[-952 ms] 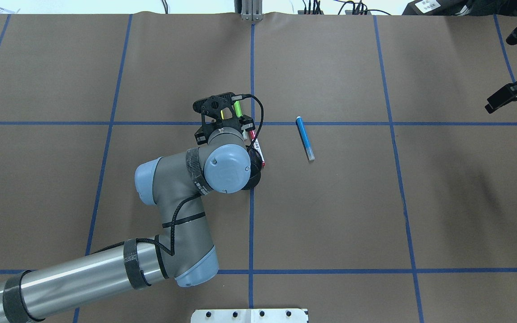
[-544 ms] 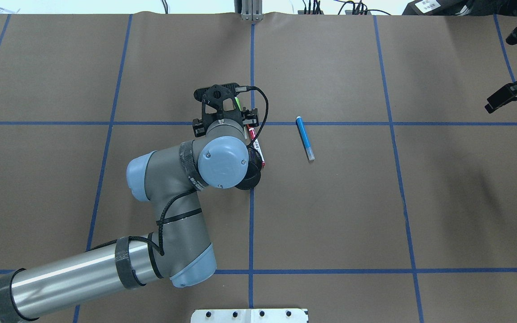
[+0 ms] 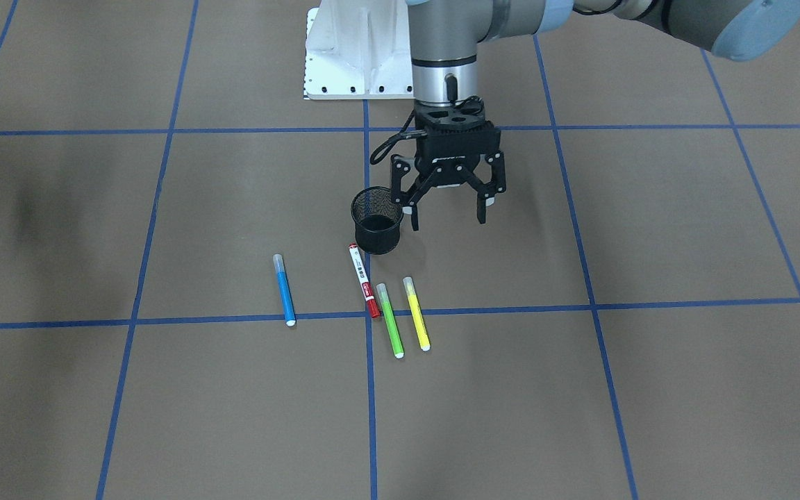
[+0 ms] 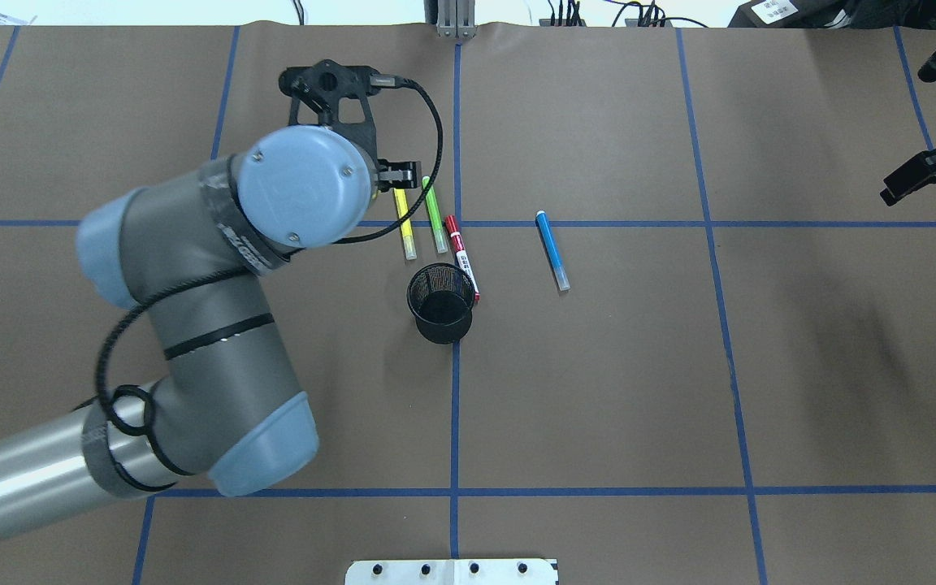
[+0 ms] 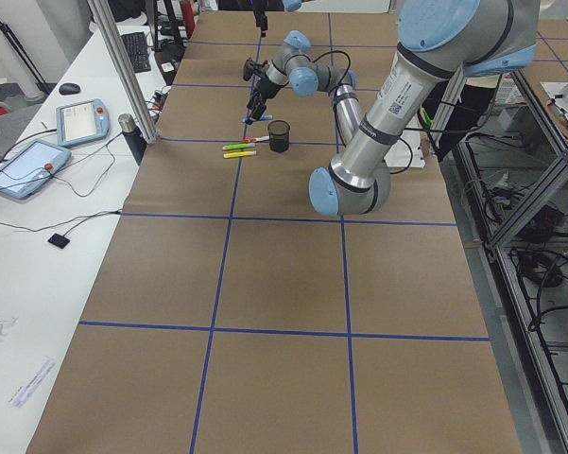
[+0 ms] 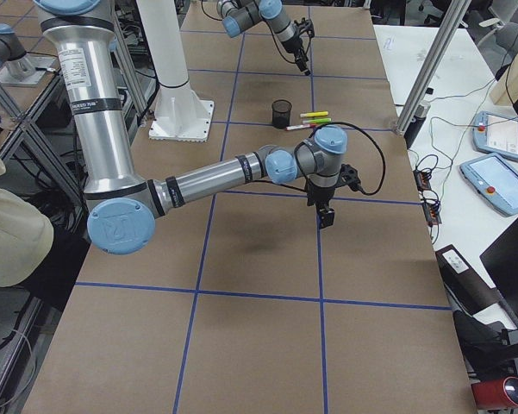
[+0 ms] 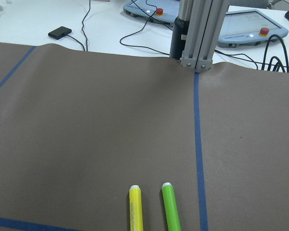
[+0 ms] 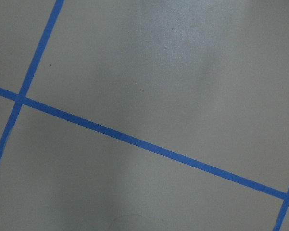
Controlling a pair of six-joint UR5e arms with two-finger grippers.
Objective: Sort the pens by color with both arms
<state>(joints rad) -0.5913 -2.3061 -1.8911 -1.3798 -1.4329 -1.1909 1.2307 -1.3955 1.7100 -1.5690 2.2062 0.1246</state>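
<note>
Four pens lie near the table's middle: yellow (image 4: 405, 223), green (image 4: 435, 215), a white one with red ends (image 4: 462, 256) and, apart to the right, blue (image 4: 552, 250). In the front-facing view my left gripper (image 3: 447, 212) hangs open and empty above the table beside the black mesh cup (image 3: 376, 222), short of the yellow pen (image 3: 417, 313) and green pen (image 3: 390, 319). The left wrist view shows only the yellow (image 7: 136, 209) and green (image 7: 170, 207) caps. My right gripper (image 4: 919, 175) stays at the far right edge, fingers spread, holding nothing.
The mesh cup (image 4: 439, 302) touches the red-ended pen's near end. A white base plate (image 4: 452, 571) sits at the robot's edge and an aluminium post (image 7: 197, 33) at the far edge. Blue tape lines grid the brown paper.
My left arm has lifted and swung left and away from the pens, uncovering the yellow and green pens and the cup. Pens and the right arm have not moved.
</note>
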